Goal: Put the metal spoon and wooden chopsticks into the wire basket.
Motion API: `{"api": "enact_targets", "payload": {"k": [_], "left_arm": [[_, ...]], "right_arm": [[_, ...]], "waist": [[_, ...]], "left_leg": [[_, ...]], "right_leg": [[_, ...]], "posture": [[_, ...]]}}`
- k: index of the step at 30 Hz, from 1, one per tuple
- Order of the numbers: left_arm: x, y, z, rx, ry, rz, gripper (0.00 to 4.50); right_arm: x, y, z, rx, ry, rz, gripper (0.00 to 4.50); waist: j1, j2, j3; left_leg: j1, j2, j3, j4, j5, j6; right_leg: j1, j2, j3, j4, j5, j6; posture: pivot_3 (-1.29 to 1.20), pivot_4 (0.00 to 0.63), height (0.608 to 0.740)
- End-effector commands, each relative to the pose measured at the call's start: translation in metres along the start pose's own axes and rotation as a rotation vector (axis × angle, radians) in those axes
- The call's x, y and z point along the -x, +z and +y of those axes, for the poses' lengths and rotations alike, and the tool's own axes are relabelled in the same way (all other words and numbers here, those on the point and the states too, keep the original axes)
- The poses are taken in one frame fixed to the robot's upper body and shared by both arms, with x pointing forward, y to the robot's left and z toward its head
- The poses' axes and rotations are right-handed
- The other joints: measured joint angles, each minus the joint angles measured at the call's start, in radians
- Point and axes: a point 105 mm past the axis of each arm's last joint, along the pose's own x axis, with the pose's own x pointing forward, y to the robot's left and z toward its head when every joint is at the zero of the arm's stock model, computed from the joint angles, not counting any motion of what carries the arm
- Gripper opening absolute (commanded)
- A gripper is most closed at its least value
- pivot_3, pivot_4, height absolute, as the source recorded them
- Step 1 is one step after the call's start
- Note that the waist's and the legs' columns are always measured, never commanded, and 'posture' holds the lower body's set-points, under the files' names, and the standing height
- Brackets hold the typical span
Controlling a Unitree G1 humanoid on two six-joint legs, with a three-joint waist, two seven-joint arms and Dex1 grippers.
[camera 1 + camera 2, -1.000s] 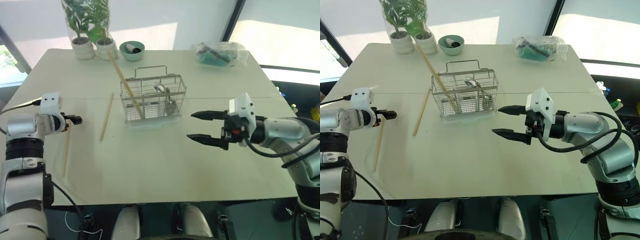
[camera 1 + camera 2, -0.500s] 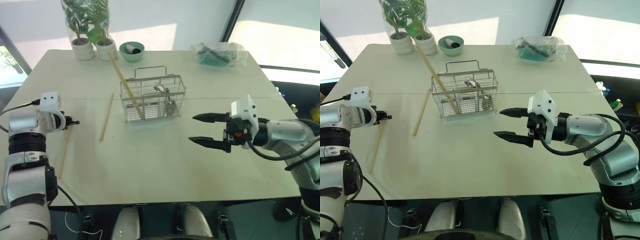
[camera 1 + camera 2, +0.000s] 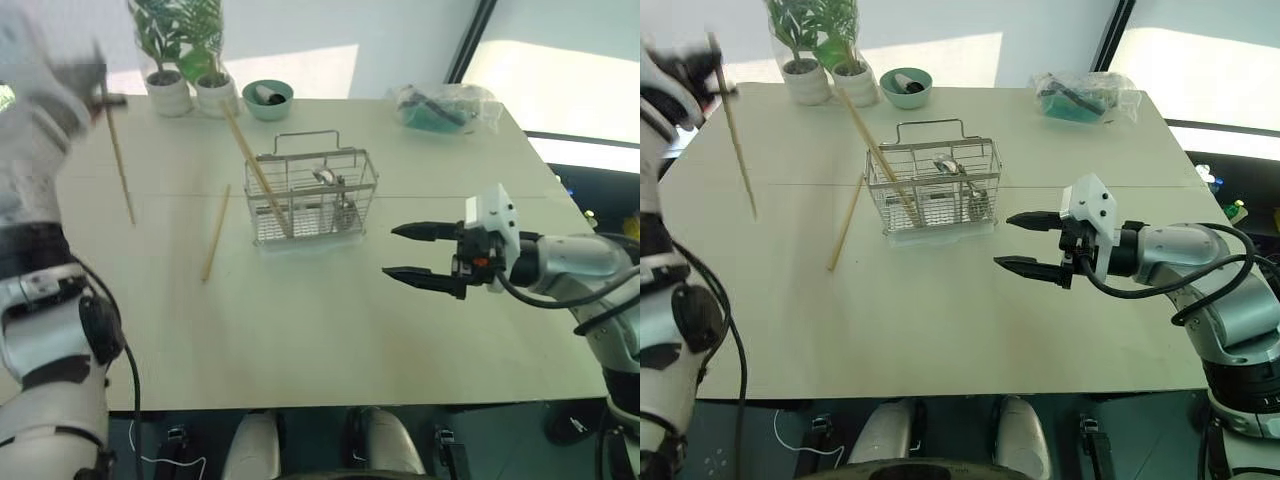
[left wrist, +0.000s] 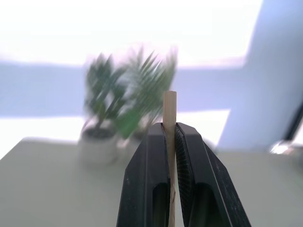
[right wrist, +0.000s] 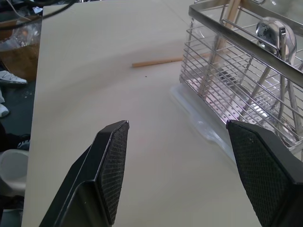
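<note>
Pale wood marks all three chopsticks. One stick (image 3: pixel 117 155) hangs from my left tool (image 4: pixel 171 137), whose fingers (image 4: pixel 147 170) are pinched onto its upper end, so the rest dangles clear of the bench (image 3: pixel 330 330) at far left; I judge the top-end hold keeps the free tip ready to drop into a compartment. A second stick (image 3: pixel 215 232) lies flat on the bench just left of the basket (image 3: pixel 315 200), not yet collected. The third stick (image 3: pixel 252 165) already stands tilted in the basket's left side, its upper end leaning out toward the far left because it is longer than the basket is deep. The spoon (image 3: pixel 335 195) is also inside, bowl uppermost, resting against the wires toward the right. My right tool (image 3: pixel 420 255) waits near right of the basket with its jaws spread wide and nothing between them, probably kept out of the left arm's path. Two potted plants (image 3: pixel 180 60), a teal bowl (image 3: pixel 266 100) and a clear bag (image 3: pixel 442 105) sit along the far edge. I can read no brand, label or writing anywhere.
</note>
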Motion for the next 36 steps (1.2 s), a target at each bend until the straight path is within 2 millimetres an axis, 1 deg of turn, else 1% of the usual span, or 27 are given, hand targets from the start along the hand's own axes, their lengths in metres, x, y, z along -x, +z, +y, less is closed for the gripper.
{"api": "enact_targets", "payload": {"k": [1,3,5,6,7,8,10,12,17,21,25,27,30,34,36], "left_arm": [[-0.002,0.035,-0.029,0.054,-0.131,-0.140,0.05],[-0.007,0.038,-0.044,0.085,-0.177,-0.155,0.05],[-0.015,0.025,-0.069,0.093,-0.247,-0.138,0.05],[-0.017,0.019,-0.077,0.087,-0.268,-0.132,0.05],[-0.019,0.013,-0.084,0.071,-0.280,-0.127,0.05],[-0.020,0.009,-0.087,0.059,-0.283,-0.126,0.05],[-0.022,-0.005,-0.105,0.047,-0.332,-0.125,0.05],[-0.024,-0.013,-0.114,0.055,-0.359,-0.126,0.05],[-0.031,-0.022,-0.121,0.091,-0.357,-0.130,0.05],[-0.038,-0.021,-0.126,0.109,-0.365,-0.145,0.05],[-0.043,-0.028,-0.132,0.099,-0.380,-0.133,0.05],[-0.044,-0.023,-0.132,0.108,-0.384,-0.142,0.05],[-0.048,-0.001,-0.124,0.088,-0.378,-0.181,0.05],[-0.049,0.015,-0.119,0.056,-0.393,-0.201,0.05],[-0.050,0.024,-0.120,0.050,-0.399,-0.218,0.05]], "right_arm": [[0.006,0.012,0.000,0.044,-0.020,-0.017,3.41],[0.007,0.012,0.000,0.045,-0.028,-0.016,3.41],[0.008,0.011,-0.001,0.046,-0.049,-0.019,3.41],[0.008,0.012,-0.001,0.046,-0.057,-0.021,3.41],[0.008,0.012,-0.001,0.044,-0.065,-0.025,3.41],[0.008,0.012,0.000,0.043,-0.069,-0.028,3.41],[0.010,0.011,0.003,0.035,-0.086,-0.028,3.41],[0.012,0.009,0.006,0.025,-0.104,-0.024,3.41],[0.016,0.009,0.009,0.018,-0.141,-0.029,3.41],[0.016,0.010,0.010,0.008,-0.158,-0.038,3.41],[0.016,0.010,0.011,0.005,-0.171,-0.039,3.41],[0.017,0.010,0.011,0.004,-0.179,-0.041,3.41],[0.017,0.011,0.011,0.001,-0.188,-0.047,3.41],[0.016,0.009,0.011,-0.001,-0.202,-0.055,3.41],[0.016,0.009,0.011,-0.004,-0.207,-0.059,3.41]], "waist": [[-0.002,0.002,0.000],[-0.003,0.002,0.000],[-0.003,0.002,0.000],[-0.003,0.002,0.000],[-0.002,0.002,0.001],[-0.002,0.002,0.001],[-0.002,0.002,0.000],[-0.001,0.002,0.001],[-0.003,0.001,0.001],[0.001,0.001,0.001],[0.008,0.001,0.001],[0.013,0.001,0.001],[0.023,0.001,0.001],[0.023,0.001,0.001],[0.024,0.001,0.001]], "left_leg": [[0.001,0.000,0.000,0.000,0.000,0.000],[0.004,0.000,0.000,0.000,0.000,0.000],[0.005,0.001,0.000,0.000,0.000,0.000],[0.006,0.001,-0.001,0.000,0.000,0.000],[0.006,0.001,-0.001,0.000,0.000,0.000],[0.006,0.001,-0.001,0.000,0.000,0.000],[0.005,0.001,-0.001,0.000,0.000,0.000],[0.004,0.001,-0.001,0.000,0.000,0.000],[0.003,0.001,-0.001,0.000,0.000,0.000],[0.003,0.001,-0.001,0.000,0.000,0.001],[0.003,0.001,-0.002,0.002,0.000,0.001],[0.002,0.001,-0.002,0.001,0.000,0.001],[0.001,0.001,-0.002,0.001,0.000,0.001],[0.000,0.001,-0.002,0.001,0.000,0.001],[0.000,0.001,-0.002,0.001,0.000,0.001]], "right_leg": [[0.001,0.000,0.000,0.000,0.000,0.001],[0.002,0.001,0.000,0.001,0.000,0.001],[0.003,0.002,0.000,0.002,0.000,0.001],[0.004,0.002,0.000,0.002,0.000,0.001],[0.004,0.002,0.000,0.002,0.000,0.001],[0.005,0.002,0.000,0.001,0.000,0.001],[0.004,0.002,0.000,0.000,0.000,0.001],[0.004,0.002,0.000,0.000,0.000,0.001],[0.003,0.002,0.000,0.000,0.000,0.001],[0.003,0.002,0.000,0.000,0.000,0.001],[0.004,0.002,0.000,-0.002,-0.001,-0.001],[0.004,0.002,0.000,-0.002,-0.001,0.000],[0.002,0.003,0.000,-0.001,0.000,0.001],[0.001,0.003,0.000,-0.001,0.000,0.001],[0.001,0.003,0.000,-0.001,0.000,0.001]], "posture": [[0.00,0.150,0.717],[0.00,0.150,0.717],[0.00,0.150,0.717],[0.00,0.150,0.717],[0.00,0.150,0.717],[0.00,0.150,0.717],[0.00,0.150,0.717],[0.00,0.150,0.717],[0.00,0.150,0.717],[0.00,0.150,0.717],[0.00,0.150,0.717],[0.00,0.150,0.717],[0.00,0.150,0.717],[0.00,0.150,0.717],[0.00,0.150,0.717]]}}
